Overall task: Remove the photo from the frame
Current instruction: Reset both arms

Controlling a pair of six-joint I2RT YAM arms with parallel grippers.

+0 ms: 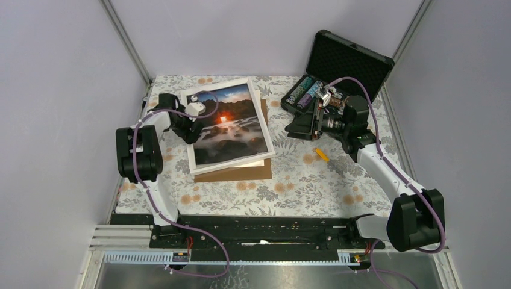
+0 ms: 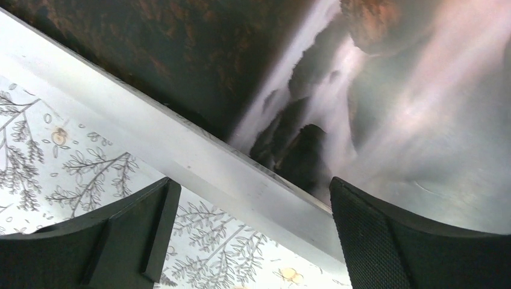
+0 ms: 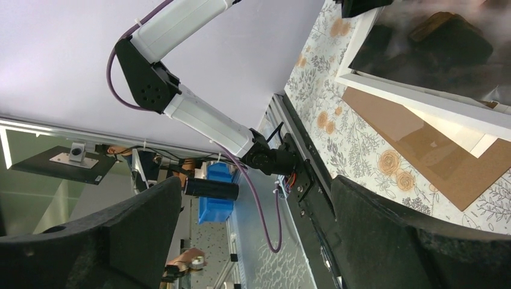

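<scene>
Left of centre on the floral-cloth bench [image 1: 301, 180]: white-bordered rectangular picture frame [image 1: 235, 159], rocky sunset landscape photo [image 1: 232, 129] inside, atop a brown fibreboard sheet [image 1: 241, 173] jutting nearward. Far right: open black foam-lined case [image 1: 349, 60]. Just nearer, small yellow marker [image 1: 321, 154].

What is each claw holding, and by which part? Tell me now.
Nothing is held. The left claw is open astride the edge of the frame, not closed on it. The right claw is open in the air, empty.
</scene>
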